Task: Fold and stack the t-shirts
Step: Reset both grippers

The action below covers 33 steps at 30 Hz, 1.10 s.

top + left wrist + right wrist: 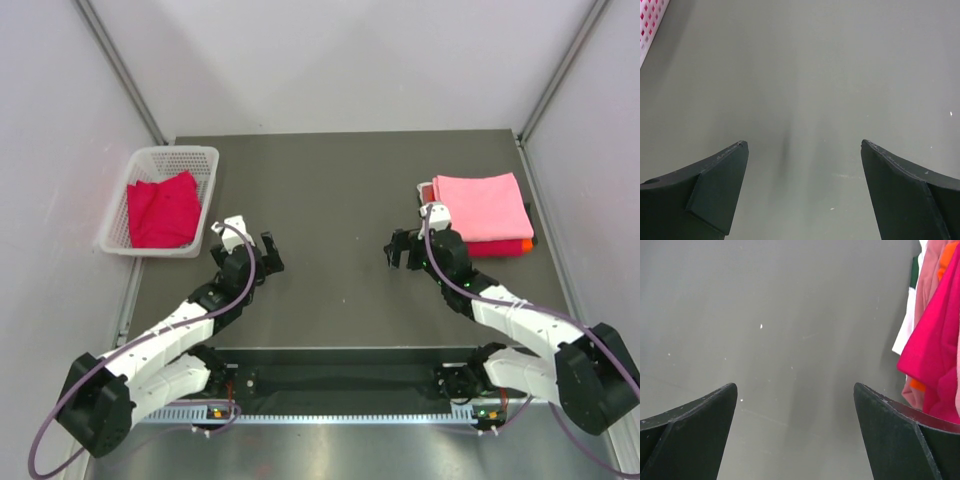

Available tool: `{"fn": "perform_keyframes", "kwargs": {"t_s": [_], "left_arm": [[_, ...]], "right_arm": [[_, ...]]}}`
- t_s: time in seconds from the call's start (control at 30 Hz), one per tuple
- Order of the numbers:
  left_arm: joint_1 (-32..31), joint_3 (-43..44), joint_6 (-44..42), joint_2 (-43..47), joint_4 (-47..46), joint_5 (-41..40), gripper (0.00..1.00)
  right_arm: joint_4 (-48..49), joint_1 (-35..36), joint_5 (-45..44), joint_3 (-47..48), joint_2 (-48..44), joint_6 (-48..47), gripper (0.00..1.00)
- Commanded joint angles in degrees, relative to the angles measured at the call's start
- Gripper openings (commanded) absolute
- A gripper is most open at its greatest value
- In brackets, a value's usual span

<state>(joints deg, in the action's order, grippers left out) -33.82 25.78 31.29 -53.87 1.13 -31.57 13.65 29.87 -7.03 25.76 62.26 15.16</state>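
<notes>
Hovering over counter [330,180], both hands spread, empty.
Crimson t-shirt [160,210] in basket [170,155], left hand [804,144] just right of it; pink-topped stack [482,205] and right hand [795,385] well right of basket.

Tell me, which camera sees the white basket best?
The top camera: the whole basket shows, with a crimson shirt inside. The left wrist view catches only a corner; the right wrist view shows none.

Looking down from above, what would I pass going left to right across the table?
White mesh basket holding a crimson t-shirt → left hand → right hand → stack of folded t-shirts topped by a salmon-pink t-shirt.
</notes>
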Motion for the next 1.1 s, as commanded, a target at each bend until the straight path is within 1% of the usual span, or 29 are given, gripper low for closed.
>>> {"fn": "perform_keyframes", "kwargs": {"t_s": [0.0, 0.13, 0.27, 0.43, 0.57, 0.67, 0.73, 0.77, 0.83, 0.87, 1.07], "left_arm": [[-0.01, -0.03, -1.05, 1.65, -3.94, -1.48, 0.99], [0.07, -0.73, -1.93, 2.98, -4.81, -0.6, 0.99], [0.07, -1.7, -4.56, 4.82, -6.22, 3.17, 0.99], [-0.01, -2.58, -5.89, 6.67, -6.93, 4.94, 0.99], [0.07, -3.28, -6.41, 7.37, -8.06, 5.9, 0.99], [0.07, -3.54, -6.77, 7.28, -9.03, 7.58, 0.99], [0.07, -3.72, -6.77, 7.2, -9.04, 7.58, 0.99], [0.07, -3.72, -6.85, 7.28, -9.04, 7.58, 0.99], [0.07, -3.72, -6.85, 7.29, -9.04, 7.58, 0.99], [-0.01, -3.72, -6.85, 7.28, -9.04, 7.58, 0.99], [0.07, -3.81, -6.85, 6.14, -9.91, 9.5, 0.99]], "right_arm": [[4.28, 0.72, -0.97, -0.09, -1.61, 0.75, 1.0], [3.58, 0.63, -2.72, 0.08, -1.96, 1.54, 1.0], [2.26, 0.72, -5.36, -0.53, -4.68, 2.07, 1.0], [4.72, 0.72, -4.93, -2.56, -7.33, 2.16, 1.0], [4.55, 0.81, -7.55, -1.07, -4.61, 3.73, 1.0], [1.56, 0.72, -12.91, 1.22, -2.68, 5.06, 0.95], [1.64, 0.72, -12.05, 1.49, -1.97, 3.48, 0.94], [1.73, 0.72, -8.13, 1.4, -1.79, 2.43, 0.94], [3.57, 0.72, -5.55, 0.35, -2.31, 0.4, 0.97], [4.36, 0.72, -5.11, -0.96, -3.28, 0.31, 1.0], [4.02, 0.63, -5.89, -1.41, -4.42, 0.75, 1.0]]}}
